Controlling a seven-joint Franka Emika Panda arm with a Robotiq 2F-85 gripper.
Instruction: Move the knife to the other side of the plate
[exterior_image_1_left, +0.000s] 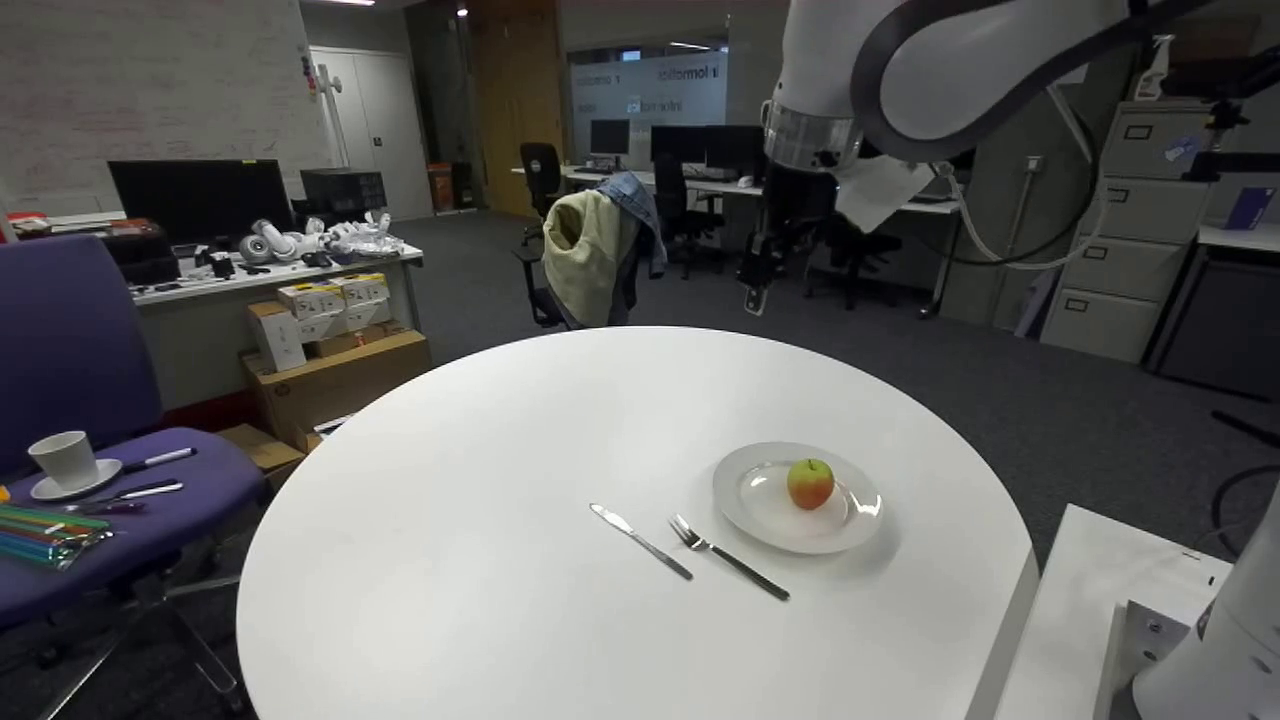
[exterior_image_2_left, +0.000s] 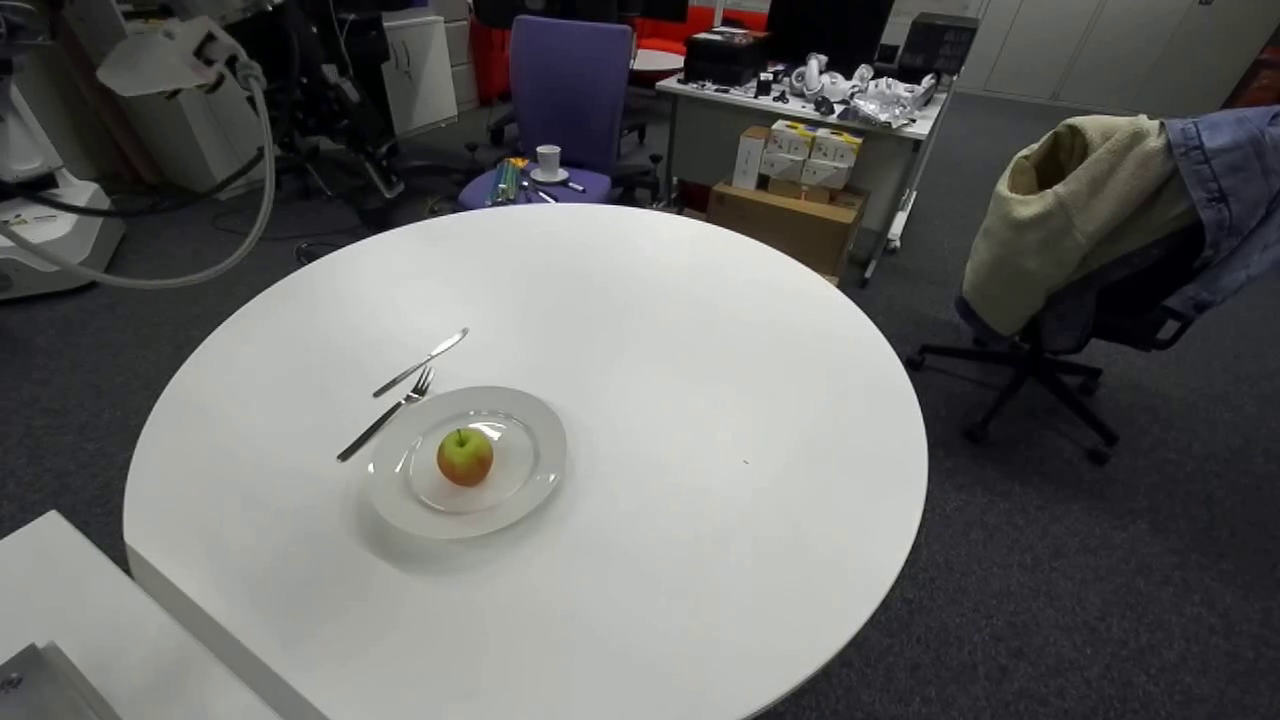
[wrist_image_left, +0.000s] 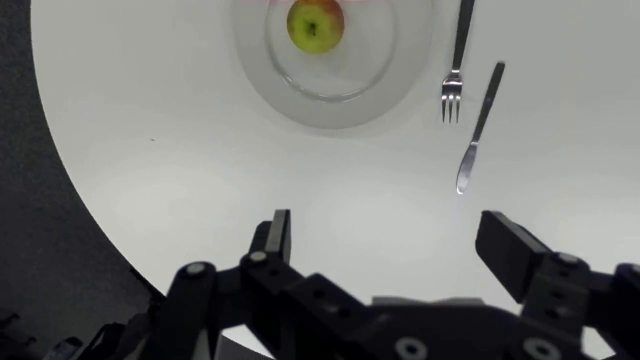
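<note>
- So, closest in, at the lower right of an exterior view, stands the pale robot base.
- Next, on the round white table, the fork lies just beside the plate, its handle end toward the base.
- The knife lies flat beside the fork, on the side away from the plate and apart from both, its blade end pointing away from the base.
- In the plate rests an apple.
- Higher up, in an exterior view, the arm reaches in from the upper right, bends at the wrist and points the gripper down, well above the table.
- In the wrist view the two fingers stand wide apart; white table shows in the gap, and the knife's blade end points toward it.
- Beyond the table's edge, a jacket hangs over an office chair, and a purple chair bears a cup on a saucer.
- Farther back, a desk holds a monitor.
</note>
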